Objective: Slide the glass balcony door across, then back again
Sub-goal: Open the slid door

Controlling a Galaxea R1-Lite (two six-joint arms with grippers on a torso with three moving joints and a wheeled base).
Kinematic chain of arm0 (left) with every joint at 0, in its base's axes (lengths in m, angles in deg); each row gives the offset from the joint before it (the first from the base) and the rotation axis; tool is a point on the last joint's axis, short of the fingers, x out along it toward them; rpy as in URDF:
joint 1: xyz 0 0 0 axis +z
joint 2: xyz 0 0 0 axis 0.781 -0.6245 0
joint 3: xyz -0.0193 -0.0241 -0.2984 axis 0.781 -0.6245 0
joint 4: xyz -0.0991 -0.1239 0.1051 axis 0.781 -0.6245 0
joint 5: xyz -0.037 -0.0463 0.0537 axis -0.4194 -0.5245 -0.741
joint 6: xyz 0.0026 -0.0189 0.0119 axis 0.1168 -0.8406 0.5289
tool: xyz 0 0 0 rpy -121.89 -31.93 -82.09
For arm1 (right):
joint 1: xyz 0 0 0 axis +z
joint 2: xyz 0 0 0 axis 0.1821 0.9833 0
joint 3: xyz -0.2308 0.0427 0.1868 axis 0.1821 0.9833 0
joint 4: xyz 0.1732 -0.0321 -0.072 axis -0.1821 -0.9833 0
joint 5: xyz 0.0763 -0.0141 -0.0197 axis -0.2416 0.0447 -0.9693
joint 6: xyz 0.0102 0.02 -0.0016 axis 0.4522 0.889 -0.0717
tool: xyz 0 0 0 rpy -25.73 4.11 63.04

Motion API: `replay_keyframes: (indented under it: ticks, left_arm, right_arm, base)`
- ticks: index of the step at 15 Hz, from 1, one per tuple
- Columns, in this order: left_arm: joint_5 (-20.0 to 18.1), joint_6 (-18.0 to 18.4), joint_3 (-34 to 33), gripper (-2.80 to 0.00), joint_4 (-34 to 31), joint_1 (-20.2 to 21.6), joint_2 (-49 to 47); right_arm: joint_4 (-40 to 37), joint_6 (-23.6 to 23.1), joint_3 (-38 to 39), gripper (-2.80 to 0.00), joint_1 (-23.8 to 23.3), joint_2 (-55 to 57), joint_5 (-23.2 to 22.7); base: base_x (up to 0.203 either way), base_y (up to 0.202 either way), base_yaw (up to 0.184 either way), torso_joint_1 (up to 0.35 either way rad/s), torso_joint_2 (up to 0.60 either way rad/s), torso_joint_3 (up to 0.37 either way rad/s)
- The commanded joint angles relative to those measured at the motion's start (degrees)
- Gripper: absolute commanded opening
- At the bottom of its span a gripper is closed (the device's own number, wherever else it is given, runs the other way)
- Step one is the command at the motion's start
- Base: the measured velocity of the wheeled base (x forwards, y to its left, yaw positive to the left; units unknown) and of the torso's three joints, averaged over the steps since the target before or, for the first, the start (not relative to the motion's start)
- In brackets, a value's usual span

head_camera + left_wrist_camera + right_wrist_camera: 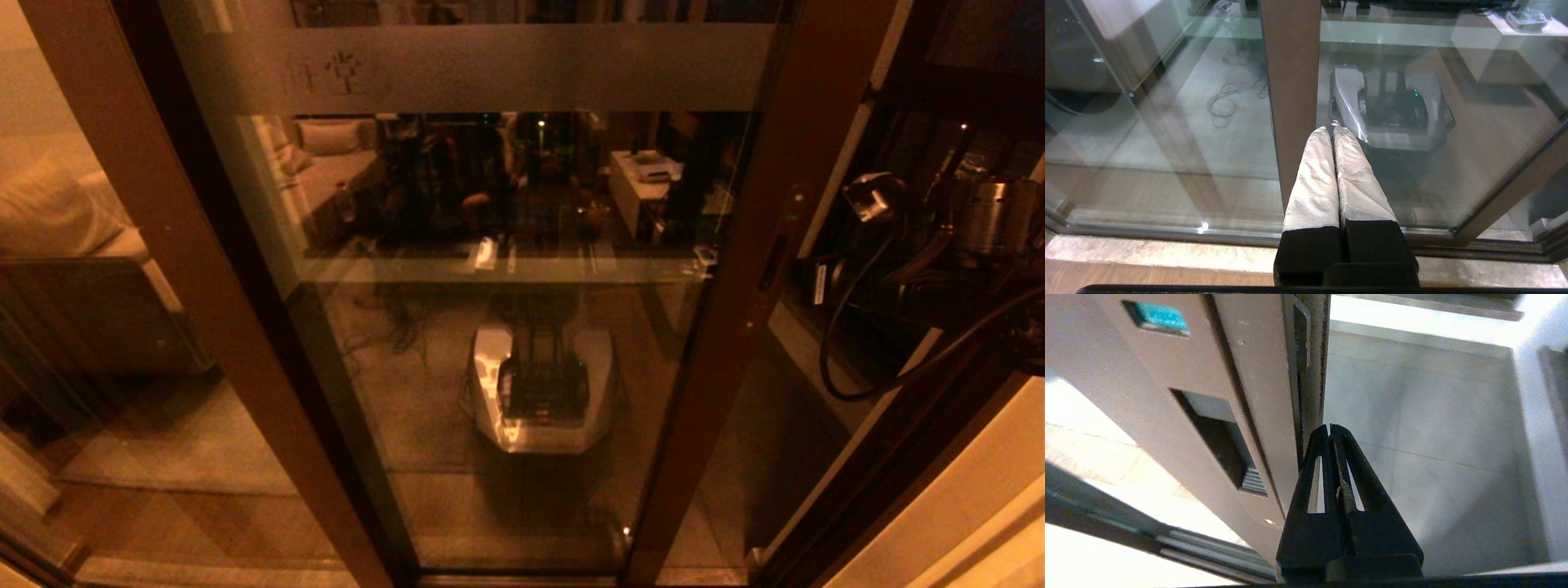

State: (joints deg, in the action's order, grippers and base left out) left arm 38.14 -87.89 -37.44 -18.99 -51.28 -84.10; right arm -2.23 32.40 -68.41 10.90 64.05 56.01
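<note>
The glass balcony door fills the head view: a tall pane in a dark brown frame, with a frosted band near the top. Its right stile carries a slim recessed handle, which also shows in the right wrist view as a dark recess. My right gripper is shut and empty. It sits just beside the door's brush-lined edge, in the gap past the stile. My left gripper, with white-wrapped fingers, is shut on nothing, close in front of a brown stile and the glass.
My right arm with looping cables stands right of the door. A sofa shows through the left glass. The robot base reflects in the pane. A stone threshold and floor track run below. Grey tiles lie beyond the gap.
</note>
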Motion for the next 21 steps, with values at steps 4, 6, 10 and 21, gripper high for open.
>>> replay_keyframes:
  ticks: [4, 6, 10, 21]
  left_arm:
    - [0.0, 0.0, 0.0, -2.8, 0.0, 0.0, -0.1]
    - [0.0, 0.0, 0.0, -2.8, 0.0, 0.0, 0.0]
    - [0.0, 0.0, 0.0, -2.8, 0.0, 0.0, -0.1]
    - [0.0, 0.0, 0.0, -2.8, 0.0, 0.0, -0.1]
  right_arm:
    - [0.3, 0.0, -0.1, -2.8, 1.9, -0.2, 1.7]
    - [0.7, 0.1, -0.1, -2.8, 3.6, -0.2, 2.9]
    - [0.9, 0.1, 0.0, -2.8, 6.1, -0.1, 5.0]
    - [1.3, 0.3, 0.0, -2.8, 10.4, 0.0, 7.4]
  base:
    - [0.0, 0.0, 0.0, 0.0, 0.0, 0.0]
    - [0.0, 0.0, 0.0, 0.0, 0.0, 0.0]
    - [0.0, 0.0, 0.0, 0.0, 0.0, 0.0]
    - [0.0, 0.0, 0.0, 0.0, 0.0, 0.0]
